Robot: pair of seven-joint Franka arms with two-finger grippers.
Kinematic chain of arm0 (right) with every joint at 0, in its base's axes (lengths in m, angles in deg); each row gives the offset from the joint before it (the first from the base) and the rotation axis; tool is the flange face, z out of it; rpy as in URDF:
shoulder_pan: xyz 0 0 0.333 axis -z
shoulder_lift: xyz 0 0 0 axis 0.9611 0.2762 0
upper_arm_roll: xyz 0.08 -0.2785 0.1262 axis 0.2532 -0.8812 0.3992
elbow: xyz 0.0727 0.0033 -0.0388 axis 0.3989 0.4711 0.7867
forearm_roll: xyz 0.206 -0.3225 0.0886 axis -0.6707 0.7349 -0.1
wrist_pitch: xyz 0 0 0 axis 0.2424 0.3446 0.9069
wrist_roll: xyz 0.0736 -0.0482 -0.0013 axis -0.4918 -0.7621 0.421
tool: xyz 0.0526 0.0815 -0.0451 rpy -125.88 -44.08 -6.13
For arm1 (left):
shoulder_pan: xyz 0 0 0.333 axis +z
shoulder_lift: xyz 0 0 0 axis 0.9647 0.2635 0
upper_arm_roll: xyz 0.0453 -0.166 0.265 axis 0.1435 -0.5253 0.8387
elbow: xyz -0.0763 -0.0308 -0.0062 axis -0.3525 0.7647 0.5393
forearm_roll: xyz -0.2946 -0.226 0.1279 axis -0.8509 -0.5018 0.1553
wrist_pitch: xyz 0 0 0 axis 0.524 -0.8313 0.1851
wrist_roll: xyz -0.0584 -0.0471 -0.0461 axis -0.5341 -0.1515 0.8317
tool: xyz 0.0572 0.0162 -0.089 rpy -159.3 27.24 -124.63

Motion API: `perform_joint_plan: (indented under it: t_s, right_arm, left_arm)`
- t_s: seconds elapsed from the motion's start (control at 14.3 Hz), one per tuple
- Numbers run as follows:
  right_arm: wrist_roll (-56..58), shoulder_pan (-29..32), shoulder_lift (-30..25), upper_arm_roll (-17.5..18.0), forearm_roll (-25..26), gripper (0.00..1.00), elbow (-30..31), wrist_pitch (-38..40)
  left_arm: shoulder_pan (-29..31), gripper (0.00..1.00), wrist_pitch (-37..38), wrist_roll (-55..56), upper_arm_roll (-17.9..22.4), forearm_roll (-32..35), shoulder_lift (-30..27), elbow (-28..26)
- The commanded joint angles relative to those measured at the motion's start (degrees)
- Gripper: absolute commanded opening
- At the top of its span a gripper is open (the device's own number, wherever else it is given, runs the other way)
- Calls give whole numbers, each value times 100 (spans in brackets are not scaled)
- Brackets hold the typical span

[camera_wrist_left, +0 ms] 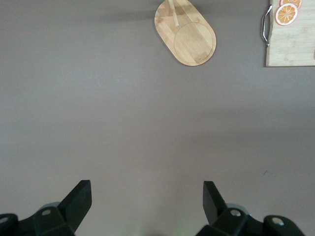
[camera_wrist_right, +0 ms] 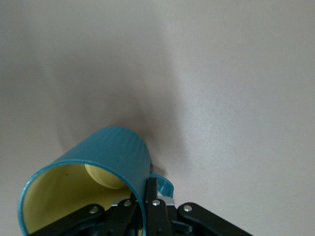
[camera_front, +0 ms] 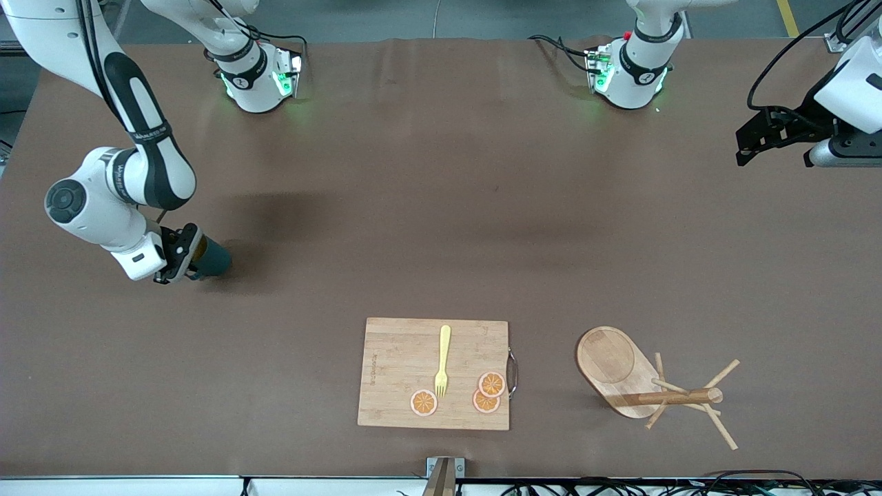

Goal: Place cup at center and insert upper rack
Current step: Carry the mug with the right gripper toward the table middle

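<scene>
The cup (camera_wrist_right: 93, 162) is pinched at its rim by the right end effector (camera_front: 180, 256); it should be carried level to bench (camera_front: 441, 207) center. The left end effector (camera_wrist_left: 146, 201) waits open.

One cup (camera_front: 212, 258) sits at mid-left of the front view. One cutting board (camera_front: 400, 372) at lower centre carries one yellow fork (camera_front: 443, 361) and three orange slices (camera_front: 491, 384). One upper rack (camera_front: 648, 386) lies at lower right.

White arms, black fingers (camera_wrist_left: 76, 204)
</scene>
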Motion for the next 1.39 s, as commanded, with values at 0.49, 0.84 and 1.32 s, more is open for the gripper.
perform_joint_plan:
  t_s: [0.49,0.84,1.32]
  right_arm:
    - [-3569,-1003,-931,33,-221,0,-199,1613]
    - [-6444,-2286,-1073,34,-221,0,-217,1685]
    - [-9795,-3799,-635,42,-230,0,-1050,1676]
  left_arm:
    - [-15,100,6,-71,-43,21,58,14]
    - [-24,100,-21,-71,-60,21,102,14]
    - [-24,100,-12,-71,-69,12,93,-3]
